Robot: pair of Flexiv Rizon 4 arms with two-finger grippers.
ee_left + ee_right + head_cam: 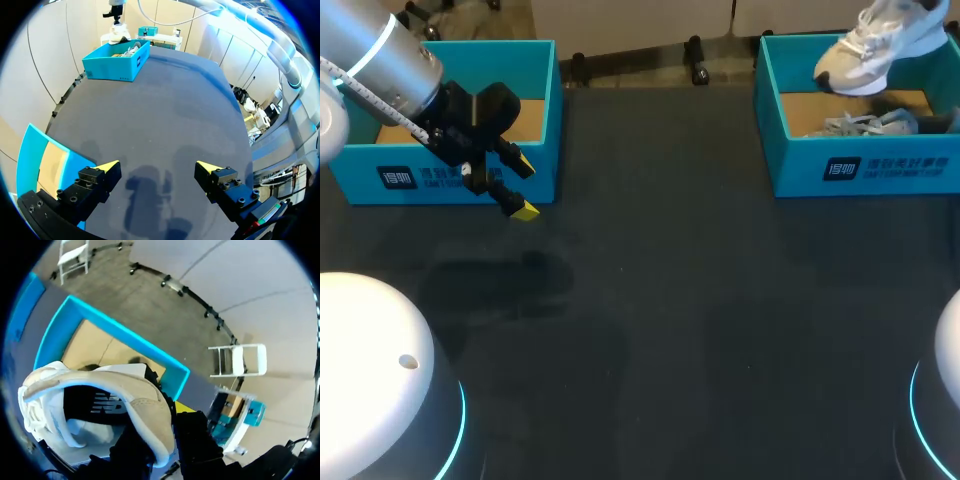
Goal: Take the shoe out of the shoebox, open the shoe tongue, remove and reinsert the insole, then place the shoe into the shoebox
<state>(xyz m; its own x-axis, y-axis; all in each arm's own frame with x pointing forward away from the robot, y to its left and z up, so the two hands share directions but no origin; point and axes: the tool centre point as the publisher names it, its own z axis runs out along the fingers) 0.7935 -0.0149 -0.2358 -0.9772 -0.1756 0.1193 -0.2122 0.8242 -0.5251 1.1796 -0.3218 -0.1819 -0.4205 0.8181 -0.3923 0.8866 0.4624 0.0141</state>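
A white and beige shoe (880, 45) hangs above the right teal shoebox (800, 150), toe tilted down. In the right wrist view my right gripper (169, 412) is shut on the shoe's heel collar (145, 395), one yellow fingertip (185, 407) showing outside it, with the box (115, 335) below. A second grey shoe (870, 125) lies inside that box. My left gripper (510, 185) hovers open over the table in front of the left teal shoebox (535, 110). In the left wrist view the left gripper (157, 167) has nothing between its fingers.
The left box (32, 155) sits close beside the left gripper. The right box (117, 62) stands far across the dark table (670, 300). My two arm bases fill the near corners of the head view.
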